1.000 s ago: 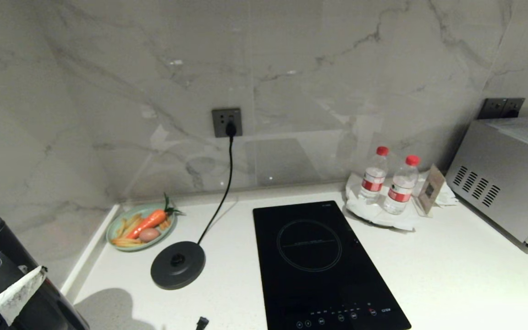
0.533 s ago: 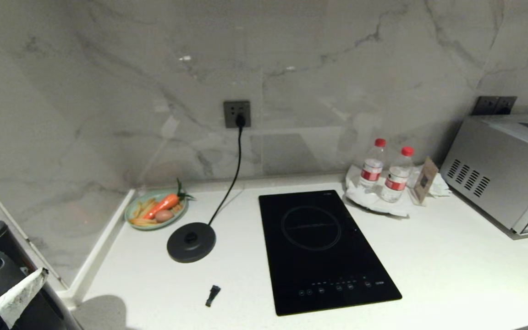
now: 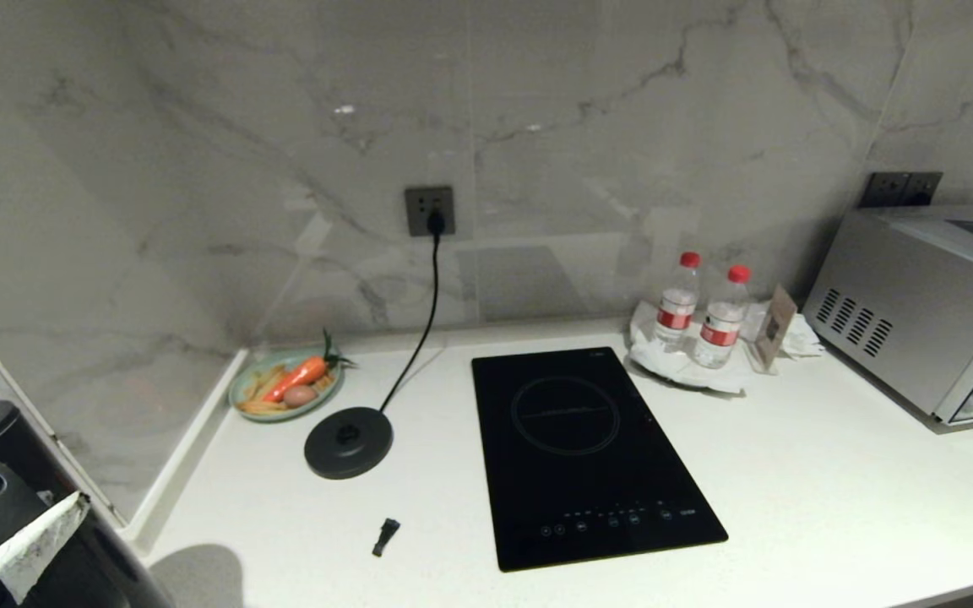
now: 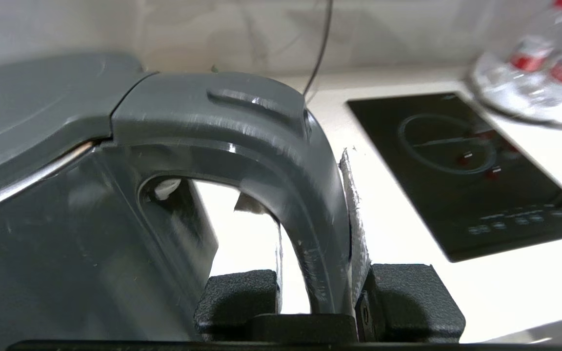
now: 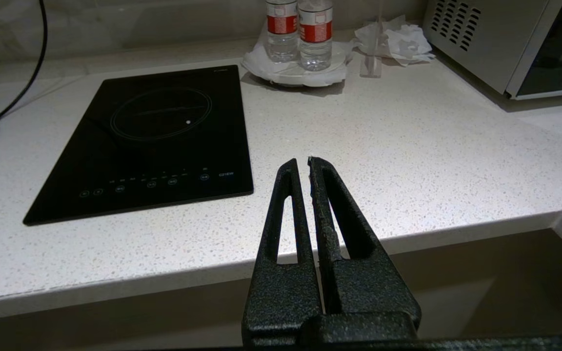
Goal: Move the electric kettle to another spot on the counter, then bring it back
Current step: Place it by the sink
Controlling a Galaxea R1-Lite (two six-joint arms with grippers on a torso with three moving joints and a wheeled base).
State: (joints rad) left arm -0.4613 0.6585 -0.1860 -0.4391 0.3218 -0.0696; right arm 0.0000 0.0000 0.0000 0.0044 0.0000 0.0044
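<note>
Kettle shows in the lower left corner of the head view, black with a grey lid, cut off by the frame edge and well apart from its round base. The left gripper pinches the kettle's dark grey handle between its two fingers, one on each side of the handle's lower curve, with a strip of white padding against the handle. Whether the kettle rests on anything cannot be told.

The base lies on the counter in the left middle of the head view, its cord running up to a wall socket. Just behind it, near the wall corner, sits a plate with a carrot and other food. A black cooktop fills the centre. A small black piece lies on the counter in front of the base. Two bottles with red caps stand at the upper right, beside a silver oven at the right edge.

The right gripper hangs at the counter's front edge, its fingers pressed together on nothing.
</note>
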